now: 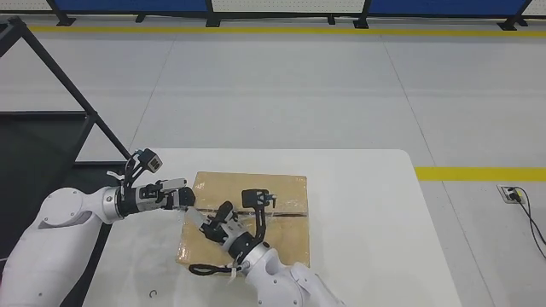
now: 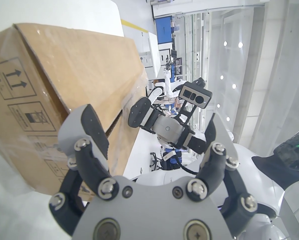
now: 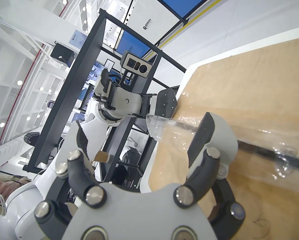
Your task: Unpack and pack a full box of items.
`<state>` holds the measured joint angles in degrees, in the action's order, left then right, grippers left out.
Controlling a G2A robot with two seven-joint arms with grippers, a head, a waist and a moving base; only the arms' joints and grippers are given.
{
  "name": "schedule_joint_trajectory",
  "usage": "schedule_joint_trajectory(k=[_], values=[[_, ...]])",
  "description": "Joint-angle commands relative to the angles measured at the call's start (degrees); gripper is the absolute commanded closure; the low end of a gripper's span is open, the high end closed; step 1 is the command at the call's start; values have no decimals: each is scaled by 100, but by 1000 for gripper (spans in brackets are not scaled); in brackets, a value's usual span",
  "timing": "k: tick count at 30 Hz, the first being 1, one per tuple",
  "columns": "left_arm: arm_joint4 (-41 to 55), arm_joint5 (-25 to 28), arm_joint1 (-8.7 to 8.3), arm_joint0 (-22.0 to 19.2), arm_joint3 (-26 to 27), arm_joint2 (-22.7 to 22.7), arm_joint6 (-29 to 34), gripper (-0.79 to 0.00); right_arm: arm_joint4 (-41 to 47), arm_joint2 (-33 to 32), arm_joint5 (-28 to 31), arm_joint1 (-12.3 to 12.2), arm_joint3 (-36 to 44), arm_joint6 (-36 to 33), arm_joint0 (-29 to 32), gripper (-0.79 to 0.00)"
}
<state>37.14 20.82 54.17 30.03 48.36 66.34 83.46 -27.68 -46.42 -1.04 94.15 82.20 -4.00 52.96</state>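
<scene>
Right wrist view has the right gripper [image 3: 142, 138] with its fingers spread wide and clamped on nothing. One pad hangs over the lid of the cardboard box [image 3: 251, 88], the other out past the box's edge. Between them, nearer the pad over the lid, a loose end of clear tape [image 3: 161, 128] stands up where the dark seam [image 3: 264, 153] meets that edge.

In the left wrist view the left gripper [image 2: 151, 133] is also open and holds nothing. One of its pads sits at the middle of the box's top edge, by the end of the lid's seam, and the other is out in free air. The two grippers face each other across that edge, near but apart. The box sits shut on the white table [image 1: 367, 222].

The box is sealed and said to be full, so it is probably heavy, and its board is stiff; it looks better held steady than lifted. The tape is thin, slick and sticky and will likely stretch or tear. The best hold seems to be the raised tab, pinched low where it leaves the board, then drawn along the seam
</scene>
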Motion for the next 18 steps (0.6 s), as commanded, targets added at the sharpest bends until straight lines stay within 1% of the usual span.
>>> schedule_joint_trajectory(k=[1,9,18], values=[[22,4,0,21,0,8,-4,-785,27,-21,-5,16,-32,29,-7,-785],[51,-9,0,88,25,24,9,-785,211,-150,-14,96,-221,289,-93,-785],[77,37,-44,186,99,192,-120,-785,317,-144,-53,183,-540,146,-231,-785]])
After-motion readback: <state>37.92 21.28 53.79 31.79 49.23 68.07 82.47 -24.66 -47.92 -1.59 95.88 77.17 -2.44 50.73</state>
